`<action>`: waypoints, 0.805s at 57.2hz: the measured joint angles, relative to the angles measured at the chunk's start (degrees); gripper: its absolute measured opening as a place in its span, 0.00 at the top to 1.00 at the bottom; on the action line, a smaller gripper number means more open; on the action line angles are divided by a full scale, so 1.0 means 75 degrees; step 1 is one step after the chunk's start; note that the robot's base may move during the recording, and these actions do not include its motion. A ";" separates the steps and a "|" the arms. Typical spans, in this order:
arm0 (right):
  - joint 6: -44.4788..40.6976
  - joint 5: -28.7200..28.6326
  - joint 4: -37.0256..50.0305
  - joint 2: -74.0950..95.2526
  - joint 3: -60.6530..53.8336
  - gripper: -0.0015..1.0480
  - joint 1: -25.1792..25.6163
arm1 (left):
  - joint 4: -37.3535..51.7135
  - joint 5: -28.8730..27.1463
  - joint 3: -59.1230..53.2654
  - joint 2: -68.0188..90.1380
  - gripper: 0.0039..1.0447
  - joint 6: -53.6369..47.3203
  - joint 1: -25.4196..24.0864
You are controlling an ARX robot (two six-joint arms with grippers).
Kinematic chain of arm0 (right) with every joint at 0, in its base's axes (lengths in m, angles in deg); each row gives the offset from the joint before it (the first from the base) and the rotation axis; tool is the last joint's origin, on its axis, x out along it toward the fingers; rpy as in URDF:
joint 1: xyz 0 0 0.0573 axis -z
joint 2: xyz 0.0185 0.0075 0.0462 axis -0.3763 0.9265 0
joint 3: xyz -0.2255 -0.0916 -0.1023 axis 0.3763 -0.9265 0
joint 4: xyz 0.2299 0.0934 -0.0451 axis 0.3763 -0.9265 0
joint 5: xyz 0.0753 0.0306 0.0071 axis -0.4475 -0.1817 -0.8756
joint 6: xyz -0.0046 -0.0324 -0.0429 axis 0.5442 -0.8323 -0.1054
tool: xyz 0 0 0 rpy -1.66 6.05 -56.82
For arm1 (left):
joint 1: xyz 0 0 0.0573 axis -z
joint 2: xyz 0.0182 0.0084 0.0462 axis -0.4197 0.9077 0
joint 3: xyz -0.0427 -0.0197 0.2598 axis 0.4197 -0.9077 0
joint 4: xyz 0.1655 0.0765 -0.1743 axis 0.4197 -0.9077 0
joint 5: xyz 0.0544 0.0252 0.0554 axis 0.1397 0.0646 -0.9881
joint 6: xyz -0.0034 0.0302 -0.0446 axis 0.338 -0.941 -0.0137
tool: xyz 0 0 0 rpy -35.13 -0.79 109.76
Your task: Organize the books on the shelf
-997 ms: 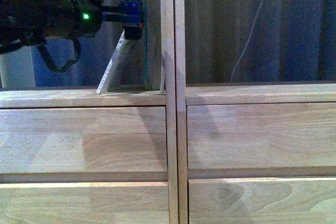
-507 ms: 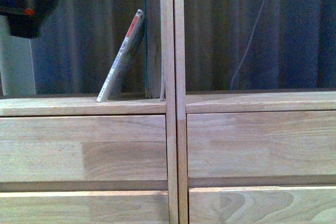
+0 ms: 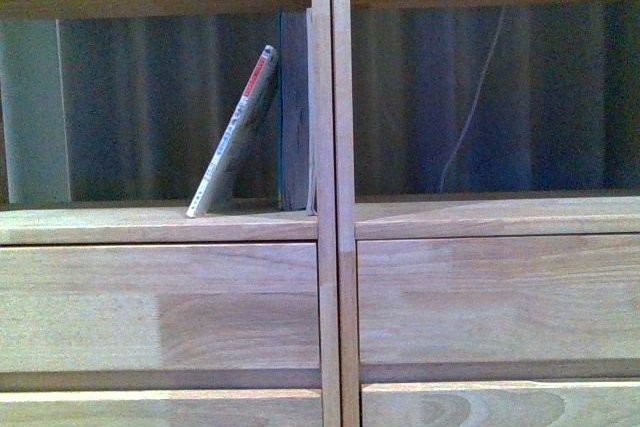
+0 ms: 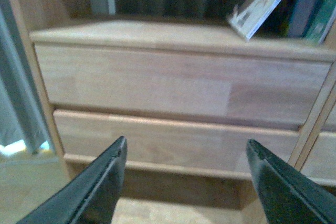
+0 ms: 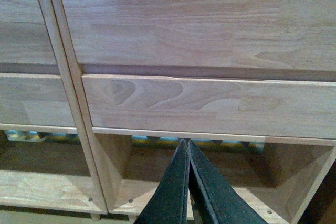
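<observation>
A thin paperback (image 3: 238, 132) with a red-and-white spine leans to the right in the left cubby of the light-wood shelf (image 3: 330, 247). Its top rests against a slim dark-teal book (image 3: 292, 107) that stands upright by the central double divider. Neither arm shows in the front view. In the left wrist view my left gripper (image 4: 186, 153) hangs open and empty in front of the left drawer fronts, well below the leaning paperback (image 4: 262, 3). In the right wrist view my right gripper (image 5: 187, 145) is shut on nothing, low before the right drawers.
The right cubby (image 3: 490, 97) holds no books; a thin pale cord (image 3: 475, 97) hangs behind it. Open lower cubbies (image 5: 199, 177) show under the drawers. A grey curtain (image 4: 16, 103) and floor lie beside the shelf's left side.
The left arm, which was up at the leaning paperback's top, has drawn back and dropped out of the front view. The paperback stays leaning. The front view has shifted upward a little.
</observation>
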 joint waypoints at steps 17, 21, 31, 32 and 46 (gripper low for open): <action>0.0000 0.0000 0.0000 -0.0003 0.0000 0.97 0.0000 | -0.0280 -0.1259 -0.1003 -0.1075 0.90 -0.0076 0.1282; 0.0000 0.0003 0.0000 -0.0003 0.0000 0.97 0.0000 | -0.0393 -0.1285 -0.1215 -0.1501 0.97 -0.0082 0.1297; 0.0000 0.0000 0.0000 -0.0003 0.0000 0.97 -0.0003 | -0.0329 -0.1288 -0.1614 -0.1833 0.98 -0.0090 0.1309; 0.0000 0.0000 0.0000 -0.0003 0.0000 0.97 -0.0003 | -0.0321 -0.1288 -0.1655 -0.1868 0.98 -0.0090 0.1309; 0.0000 -0.0003 0.0000 -0.0003 0.0000 0.97 -0.0003 | -0.0230 -0.1288 -0.2025 -0.2159 0.98 -0.0090 0.1309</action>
